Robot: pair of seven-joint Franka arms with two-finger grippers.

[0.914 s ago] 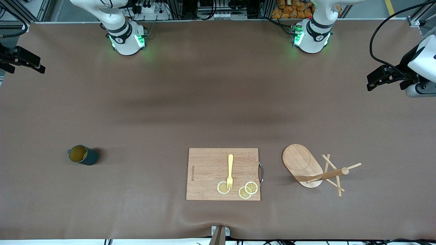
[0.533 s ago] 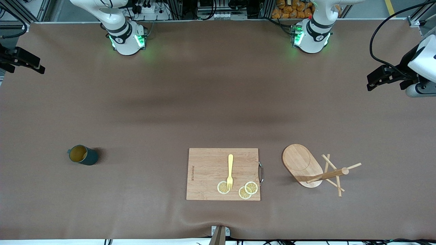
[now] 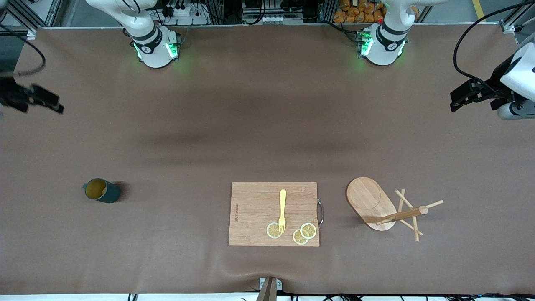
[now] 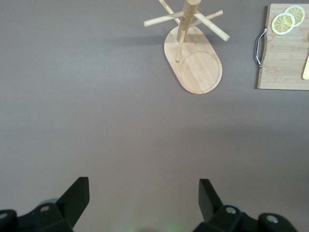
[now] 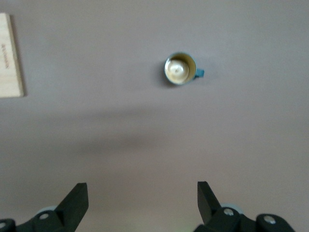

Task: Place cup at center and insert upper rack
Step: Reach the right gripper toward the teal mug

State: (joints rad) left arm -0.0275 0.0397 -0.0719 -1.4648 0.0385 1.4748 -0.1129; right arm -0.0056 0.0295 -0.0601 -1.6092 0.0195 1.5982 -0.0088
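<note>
cup: we see it upright on the table near the right arm's end, untouched.
upper rack: stands toward the left arm's end, beside the cutting board.
right gripper: fingers spread, empty, high over bare table.
left gripper: released, waiting high.
progress: we judge nothing done; both steps remain.

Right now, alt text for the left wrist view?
The open left gripper hangs over bare brown table, empty. The upper rack stands upright, apart from the gripper. A cutting board corner with lemon slices shows beside it.
</note>
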